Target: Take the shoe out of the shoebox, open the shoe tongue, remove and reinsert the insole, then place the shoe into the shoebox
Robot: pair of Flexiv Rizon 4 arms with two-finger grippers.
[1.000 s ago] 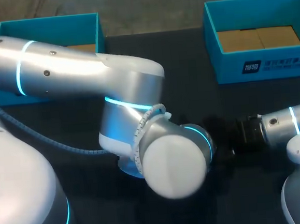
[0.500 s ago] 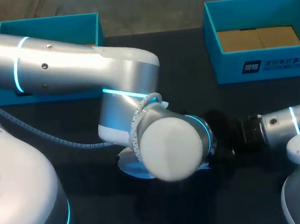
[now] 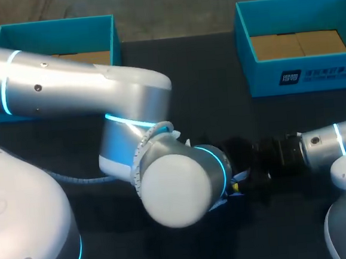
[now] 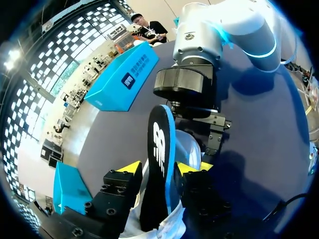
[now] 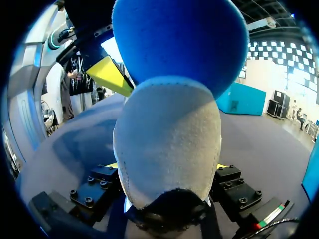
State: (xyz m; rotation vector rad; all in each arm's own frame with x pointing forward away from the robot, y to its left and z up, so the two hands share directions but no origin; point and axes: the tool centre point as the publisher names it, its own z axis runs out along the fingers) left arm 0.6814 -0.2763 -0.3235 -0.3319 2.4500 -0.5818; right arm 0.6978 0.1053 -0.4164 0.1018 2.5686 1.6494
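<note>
**Insole (image 4: 160, 149) Gripped on Edge Above Shoe (image 5: 169, 144) Held at Mid-Bench**

Close to the robot, the left arm (image 3: 74, 89) was seen reaching in across the dark bench (image 3: 206, 91), its wrist bent down at the middle. The left gripper (image 4: 158, 168) was closed on the insole, which was pinched between the yellow tips from both sides. The insole, black with a blue edge, was held on edge, and its lower part was lost among the white upper of the shoe.

Just beyond it, the right arm (image 3: 324, 144) was laid in low from the right side. The right gripper (image 5: 167, 172) was clamped on the shoe, and one pale grey end of the shoe was pressed between its two fingers. The blue face of the insole was seen rising above that end. Thus the shoe was held at the middle of the bench, between the two wrists and outside both boxes.

At the far edge, two teal boxes were set well apart. The left shoebox (image 3: 54, 31) was partly hidden behind the left arm. The right shoebox (image 3: 300, 74) was seen open, with brown card lining its floor.
</note>
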